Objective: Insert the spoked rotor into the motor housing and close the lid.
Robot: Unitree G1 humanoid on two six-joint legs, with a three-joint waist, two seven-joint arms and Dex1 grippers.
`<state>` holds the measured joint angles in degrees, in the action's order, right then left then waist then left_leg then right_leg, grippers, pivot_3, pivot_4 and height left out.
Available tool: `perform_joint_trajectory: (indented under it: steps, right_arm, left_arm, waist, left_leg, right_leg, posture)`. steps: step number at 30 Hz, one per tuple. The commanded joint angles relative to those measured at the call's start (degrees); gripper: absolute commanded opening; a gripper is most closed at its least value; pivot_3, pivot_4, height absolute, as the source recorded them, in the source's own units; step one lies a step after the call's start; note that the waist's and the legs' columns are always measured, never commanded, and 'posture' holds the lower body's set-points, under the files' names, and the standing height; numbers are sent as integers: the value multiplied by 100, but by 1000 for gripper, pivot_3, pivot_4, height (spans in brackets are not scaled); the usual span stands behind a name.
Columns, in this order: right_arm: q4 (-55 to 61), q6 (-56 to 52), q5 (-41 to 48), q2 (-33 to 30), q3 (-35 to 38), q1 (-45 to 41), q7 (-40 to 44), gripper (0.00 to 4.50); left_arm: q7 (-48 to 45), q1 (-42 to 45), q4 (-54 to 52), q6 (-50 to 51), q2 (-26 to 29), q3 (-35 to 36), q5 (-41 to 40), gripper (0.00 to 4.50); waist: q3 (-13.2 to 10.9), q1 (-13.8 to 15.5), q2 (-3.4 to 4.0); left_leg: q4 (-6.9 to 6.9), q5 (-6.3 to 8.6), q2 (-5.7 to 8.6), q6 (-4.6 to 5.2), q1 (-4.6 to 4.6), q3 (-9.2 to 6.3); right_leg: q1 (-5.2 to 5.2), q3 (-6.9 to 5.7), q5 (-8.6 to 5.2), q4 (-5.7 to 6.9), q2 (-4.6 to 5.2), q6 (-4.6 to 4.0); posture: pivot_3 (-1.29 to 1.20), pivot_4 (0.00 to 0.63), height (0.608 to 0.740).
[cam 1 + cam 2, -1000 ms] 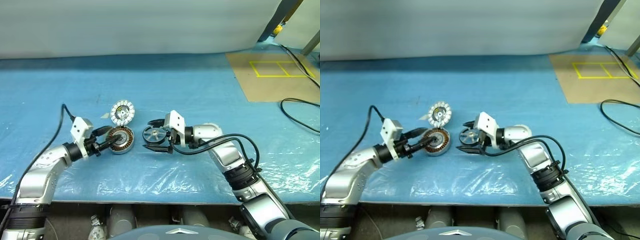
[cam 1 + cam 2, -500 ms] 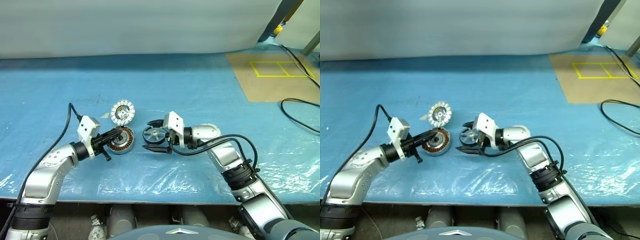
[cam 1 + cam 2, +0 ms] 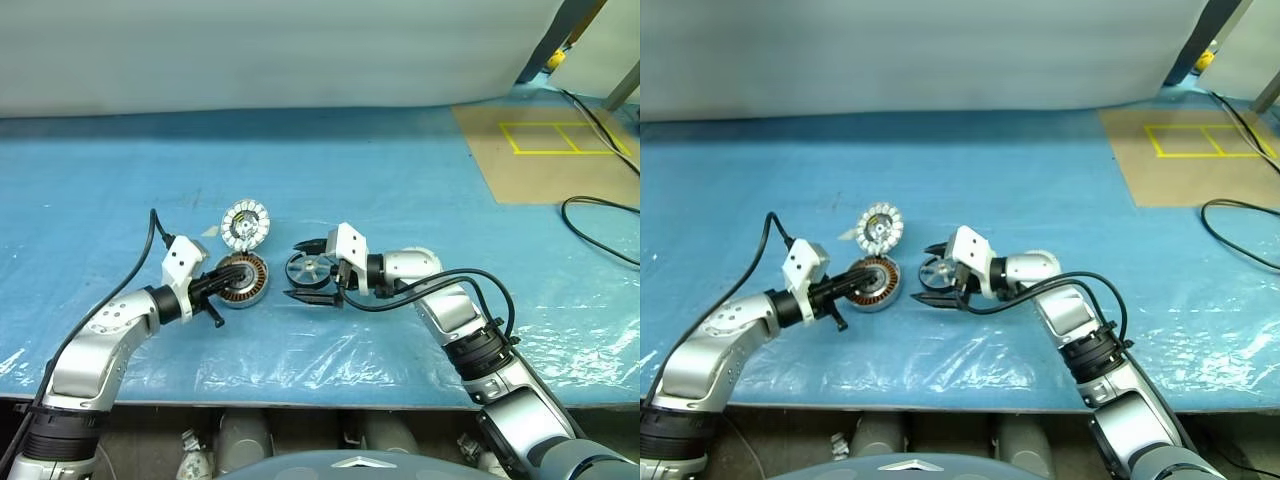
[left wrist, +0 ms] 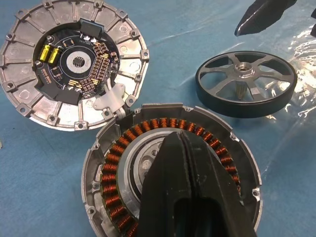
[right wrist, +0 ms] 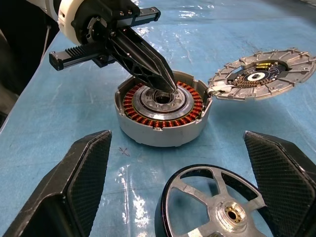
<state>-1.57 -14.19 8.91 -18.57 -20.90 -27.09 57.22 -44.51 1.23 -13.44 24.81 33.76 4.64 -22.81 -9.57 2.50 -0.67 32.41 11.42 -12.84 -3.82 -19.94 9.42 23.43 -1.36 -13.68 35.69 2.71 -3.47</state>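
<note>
The motor housing (image 3: 245, 281), a disc with copper windings around a silver hub, lies flat on the blue table. My left gripper (image 3: 237, 268) is shut, and its joined tips (image 5: 169, 86) rest over the housing's central hub. The lid (image 3: 245, 223) lies just behind the housing, its circuit face ringed with pale segments turned up (image 4: 74, 59). To the housing's right the spoked rotor (image 3: 308, 270) lies flat. My right gripper (image 3: 292, 270) is open. Its two fingers (image 5: 79, 182) stand on either side of the rotor (image 5: 217, 207), apart from it.
Wrinkled clear plastic over blue sheet covers the table (image 3: 400, 190). A brown board with yellow tape (image 3: 545, 150) lies at the back right. A black cable (image 3: 598, 225) loops at the right edge. The table's front edge (image 3: 300, 400) runs close below both arms.
My left gripper has shut and moved a little to the right, so its tips now sit over the housing's hub. The right gripper and the three parts have not moved.
</note>
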Motion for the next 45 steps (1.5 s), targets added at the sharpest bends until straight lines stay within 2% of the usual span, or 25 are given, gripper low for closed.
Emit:
perform_joint_trajectory:
  steps: [1,8,22,29,34,38,45]
  right_arm:
    - [40,127,-11,27,20,-57,-8,4500]
    - [50,106,-6,48,24,-79,-10,4500]
    - [34,115,-36,39,9,-47,-12,4500]
    - [44,112,-56,43,14,-32,-29,4500]
    - [58,98,-51,48,29,-25,-33,4500]
    - [106,-83,110,78,124,-56,2,4500]
    - [248,-884,524,68,361,-364,27,4500]
  left_arm:
    - [-68,-84,38,-168,106,-20,136,13]
    - [4,-104,340,-352,102,-69,422,13]
    - [-61,176,481,-355,-158,-323,353,13]
    - [-168,157,524,-272,-10,-559,519,13]
    - [-66,96,533,-362,-65,-310,383,13]
    - [-205,-75,247,-755,-257,222,-151,13]
    - [-243,-583,-216,-1351,-473,560,-402,13]
  waist:
    - [0,0,0]
    - [0,-2,0]
    - [1,4,3]
    - [4,6,8]
    - [5,5,9]
    - [4,-17,10]
    - [4,0,10]
  left_leg:
    - [0,0,0,0,0,0]
    - [0,0,0,0,1,0]
    - [0,0,1,0,4,1]
    - [-1,0,2,0,2,1]
    - [0,0,1,0,7,1]
    - [-2,0,0,0,0,2]
    - [-4,0,3,0,-2,0]
  right_leg:
    - [0,0,0,0,0,0]
    - [-2,0,0,1,0,0]
    - [-5,1,0,1,1,0]
    - [-10,1,0,1,1,0]
    - [-14,1,0,1,1,0]
    - [-6,2,0,-2,0,0]
    - [-1,0,0,-9,1,0]
  posture:
    - [0,150,740]
    - [0,150,740]
    - [0,150,740]
    - [0,150,740]
    - [0,150,740]
    - [0,150,740]
    - [0,150,740]
